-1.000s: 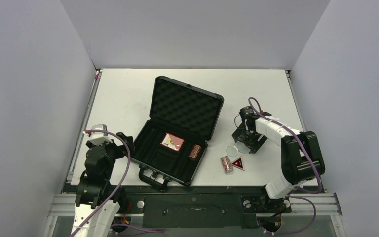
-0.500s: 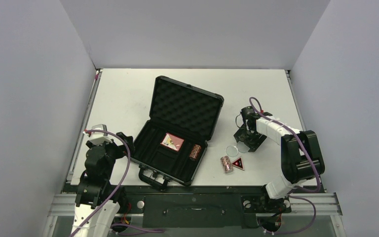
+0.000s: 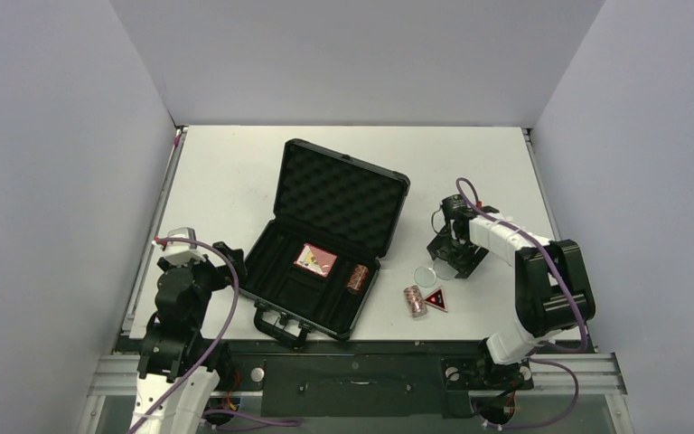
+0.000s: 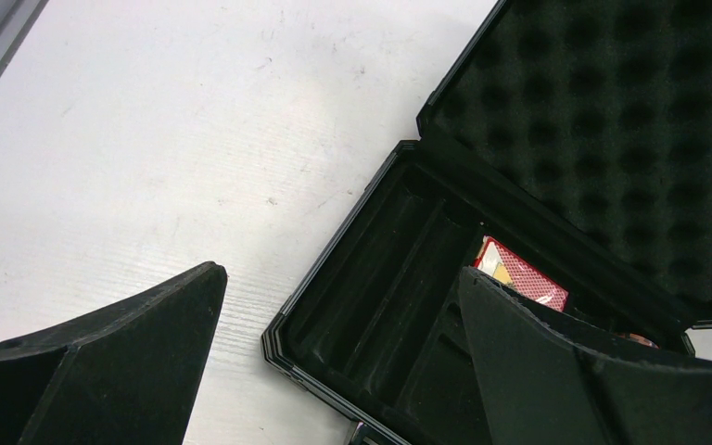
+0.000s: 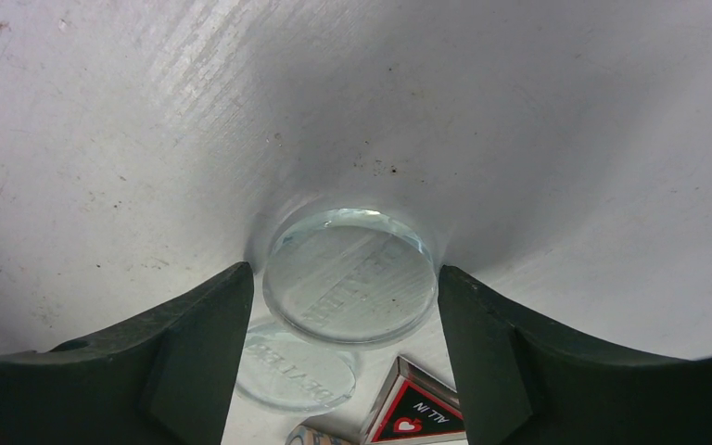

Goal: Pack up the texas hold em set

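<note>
The black case lies open at the table's middle, its foam lid up. The pink card box and one chip roll lie inside it. The second chip roll and the red-black triangle lie on the table to the right of the case. My right gripper is part open around a clear round disc on the table, just beside a second clear disc; the triangle also shows in the right wrist view. My left gripper is open and empty over the case's front left corner.
Grey walls enclose the table on three sides. The case handle points at the near edge. A metal rail runs along the table's left side beside my left arm.
My right gripper has shifted slightly to the left over the clear disc. The left arm and the case have not moved.
</note>
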